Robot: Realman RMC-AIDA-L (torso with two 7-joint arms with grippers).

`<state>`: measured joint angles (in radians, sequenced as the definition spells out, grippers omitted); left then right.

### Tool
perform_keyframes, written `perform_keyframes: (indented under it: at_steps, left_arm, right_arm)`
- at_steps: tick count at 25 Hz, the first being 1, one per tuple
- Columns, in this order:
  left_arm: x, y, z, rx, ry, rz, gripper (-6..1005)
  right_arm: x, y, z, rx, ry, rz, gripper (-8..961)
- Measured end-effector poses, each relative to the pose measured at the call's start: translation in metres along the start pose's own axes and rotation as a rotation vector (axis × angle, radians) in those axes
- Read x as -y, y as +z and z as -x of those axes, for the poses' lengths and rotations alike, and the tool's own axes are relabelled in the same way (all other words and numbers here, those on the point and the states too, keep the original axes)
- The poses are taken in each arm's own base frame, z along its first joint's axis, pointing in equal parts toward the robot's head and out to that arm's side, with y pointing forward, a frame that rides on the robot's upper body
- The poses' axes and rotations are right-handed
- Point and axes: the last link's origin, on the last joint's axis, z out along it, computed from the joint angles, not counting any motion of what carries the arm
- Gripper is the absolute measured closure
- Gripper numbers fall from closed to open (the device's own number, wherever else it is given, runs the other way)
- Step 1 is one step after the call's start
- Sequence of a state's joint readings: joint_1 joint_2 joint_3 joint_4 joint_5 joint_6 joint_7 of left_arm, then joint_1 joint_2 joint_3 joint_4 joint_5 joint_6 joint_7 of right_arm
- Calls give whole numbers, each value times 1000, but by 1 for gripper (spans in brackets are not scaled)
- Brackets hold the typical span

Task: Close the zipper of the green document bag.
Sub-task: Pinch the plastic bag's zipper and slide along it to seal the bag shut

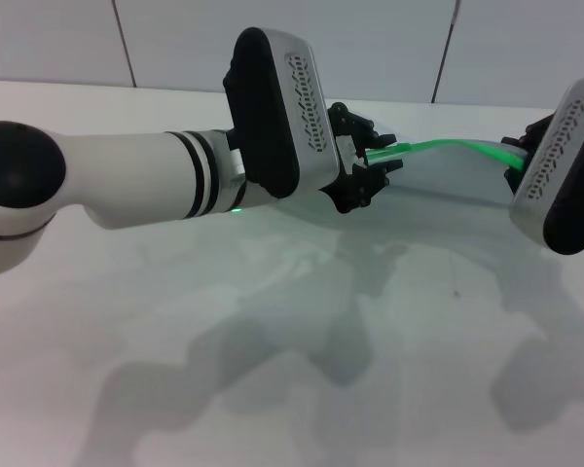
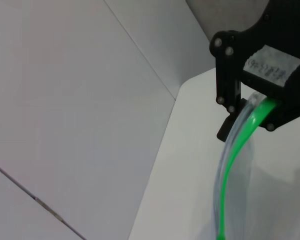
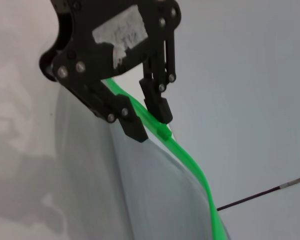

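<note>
Your left hand (image 1: 375, 165) sits just above the centre of the head view, reaching in from nine o'clock over the white tabletop (image 1: 292, 331). Its black fingers are drawn in on one end of the zipper (image 1: 438, 146), the thin bright green strip that arcs away toward three o'clock. The left wrist view confirms the grip: the strip runs straight into the clamp of the hand (image 2: 262, 107), with the clear plastic of the green document bag (image 2: 255, 190) hanging below it.

Your right hand (image 1: 518, 161) is at the three o'clock edge of the head view, at the other end of the strip. In the right wrist view its two black fingers (image 3: 162, 107) stand either side of the green edge with a narrow gap between them, and the small green slider tab (image 3: 164, 131) sits just beyond the fingertips, close to them. You cannot tell from these views whether the pads actually press the strip.

The bag (image 1: 448, 175) is lifted off the tabletop between the two hands, its pale translucent sheet drooping below the green edge, which bows upward in the middle. Its sheet (image 3: 140, 190) fills the lower part of the right wrist view.
</note>
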<state>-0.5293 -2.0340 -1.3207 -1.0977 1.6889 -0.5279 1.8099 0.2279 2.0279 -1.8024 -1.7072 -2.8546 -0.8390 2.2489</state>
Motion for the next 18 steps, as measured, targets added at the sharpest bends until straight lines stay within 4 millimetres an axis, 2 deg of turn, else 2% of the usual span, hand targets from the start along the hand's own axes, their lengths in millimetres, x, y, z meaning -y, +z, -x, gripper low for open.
perform_keyframes:
  at_steps: [18]
  left_arm:
    - [2,-2,-3,-12,-10,-14,782]
  right_arm:
    - [-4,0,4,5,-15,7,904]
